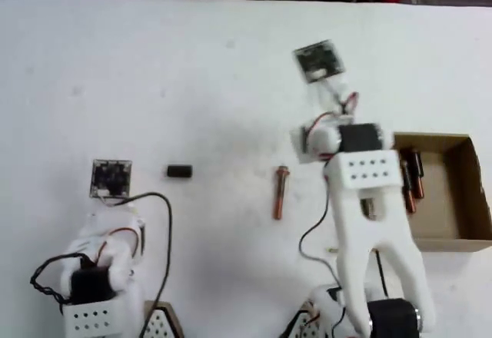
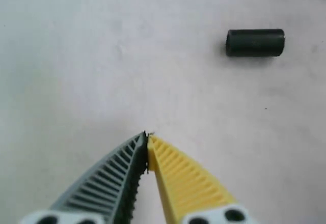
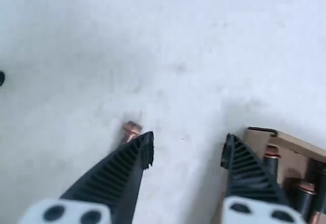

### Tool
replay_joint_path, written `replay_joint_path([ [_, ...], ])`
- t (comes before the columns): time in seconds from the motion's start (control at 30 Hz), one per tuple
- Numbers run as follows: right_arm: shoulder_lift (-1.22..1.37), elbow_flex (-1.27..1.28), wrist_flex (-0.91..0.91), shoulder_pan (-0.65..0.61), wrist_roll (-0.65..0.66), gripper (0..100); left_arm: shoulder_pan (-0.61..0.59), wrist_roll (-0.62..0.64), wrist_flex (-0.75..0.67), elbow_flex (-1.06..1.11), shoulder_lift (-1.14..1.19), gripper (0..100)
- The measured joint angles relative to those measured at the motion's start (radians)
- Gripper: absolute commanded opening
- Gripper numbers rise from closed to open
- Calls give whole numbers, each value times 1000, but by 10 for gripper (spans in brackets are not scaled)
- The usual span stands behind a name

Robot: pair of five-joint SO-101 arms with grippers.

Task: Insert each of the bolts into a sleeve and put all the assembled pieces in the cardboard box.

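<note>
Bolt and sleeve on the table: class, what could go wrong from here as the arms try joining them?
The bolt lies beside one finger of the open right gripper, not in the gap; closing might only nudge it.
The sleeve lies on its round side, apart from the shut left gripper; a touch could roll it.
The right gripper's other finger is near the cardboard box and may bump it.

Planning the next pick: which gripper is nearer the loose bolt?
Right. The right gripper, open, has the bolt just beside it; the left gripper, shut, is farther off, near the sleeve.
</note>
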Motion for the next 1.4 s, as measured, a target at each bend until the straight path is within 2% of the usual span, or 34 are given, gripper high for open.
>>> replay_joint_path([
  [0.3,-14,12,0,-279,2,202,-98,0,0,0,0,22],
  [0.43,-14,12,-34,-373,106,202,-144,0,0,0,0,22],
  [0.67,-9,11,-97,-450,167,202,-242,0,0,0,0,22],
  [0.87,183,-144,-66,-500,180,204,-308,0,0,0,0,22],
  [1.13,491,-396,38,-600,358,204,-319,0,0,0,0,22],
  [1.4,733,-517,40,-606,493,204,-344,0,0,0,0,22],
])
